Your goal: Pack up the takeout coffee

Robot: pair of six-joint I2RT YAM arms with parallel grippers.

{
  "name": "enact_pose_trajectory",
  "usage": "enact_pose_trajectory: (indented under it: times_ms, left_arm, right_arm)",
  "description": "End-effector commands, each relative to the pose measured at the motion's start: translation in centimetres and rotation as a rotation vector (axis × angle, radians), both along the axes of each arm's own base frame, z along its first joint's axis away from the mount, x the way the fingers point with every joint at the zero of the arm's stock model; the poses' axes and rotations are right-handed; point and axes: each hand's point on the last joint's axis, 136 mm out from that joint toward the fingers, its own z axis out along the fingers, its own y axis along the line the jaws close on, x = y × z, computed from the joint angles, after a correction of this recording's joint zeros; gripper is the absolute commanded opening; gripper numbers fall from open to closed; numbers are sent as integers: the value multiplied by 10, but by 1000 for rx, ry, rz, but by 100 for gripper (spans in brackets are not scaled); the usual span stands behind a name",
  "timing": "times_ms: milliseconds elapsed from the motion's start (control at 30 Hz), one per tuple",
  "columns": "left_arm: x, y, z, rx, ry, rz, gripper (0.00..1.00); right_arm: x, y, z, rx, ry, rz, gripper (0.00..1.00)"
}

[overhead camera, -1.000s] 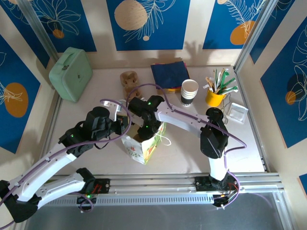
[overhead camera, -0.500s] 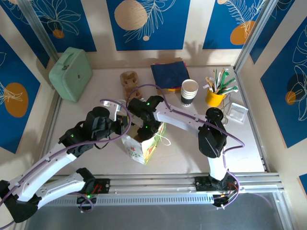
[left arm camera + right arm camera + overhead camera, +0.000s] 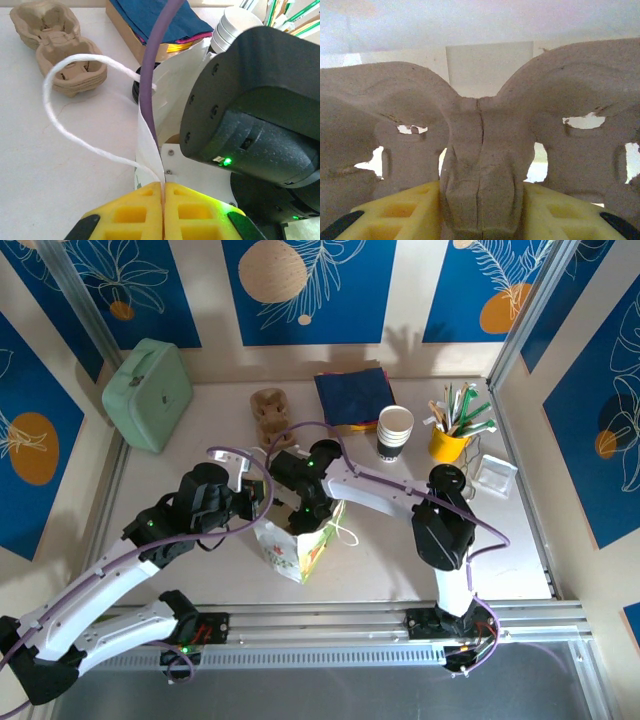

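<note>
A white paper bag with a leafy print stands open in the middle of the table. My left gripper is shut on the thin rim of the bag, beside its white string handle. Over the bag's mouth in the top view, my right gripper reaches down. In its wrist view the right gripper is part open around the centre ridge of a brown pulp cup carrier, with white bag wall behind it. The takeout coffee is hidden.
More pulp carriers lie behind the bag. At the back are a mint case, blue napkins, a stack of lidless cups, a yellow pot of utensils and a small clear box.
The right arm's wrist has shifted slightly down over the bag's mouth. The left gripper has kept its hold on the bag's rim.
</note>
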Motion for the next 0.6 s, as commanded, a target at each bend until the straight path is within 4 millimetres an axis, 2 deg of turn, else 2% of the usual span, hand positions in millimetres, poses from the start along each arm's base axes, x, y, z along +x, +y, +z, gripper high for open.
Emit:
enact_pose_trajectory:
  times_ms: [0,333,567]
  left_arm:
    - [-1,6,10,11,-29,9,8]
    - [-4,3,14,-19,-29,-7,7]
    - [-4,1,14,-29,-23,-10,7]
  right_arm:
    - [-4,-3,5,16,-7,-24,42]
    - [-1,-6,-8,-11,-25,-41,46]
    - [1,-3,10,24,-47,-39,60]
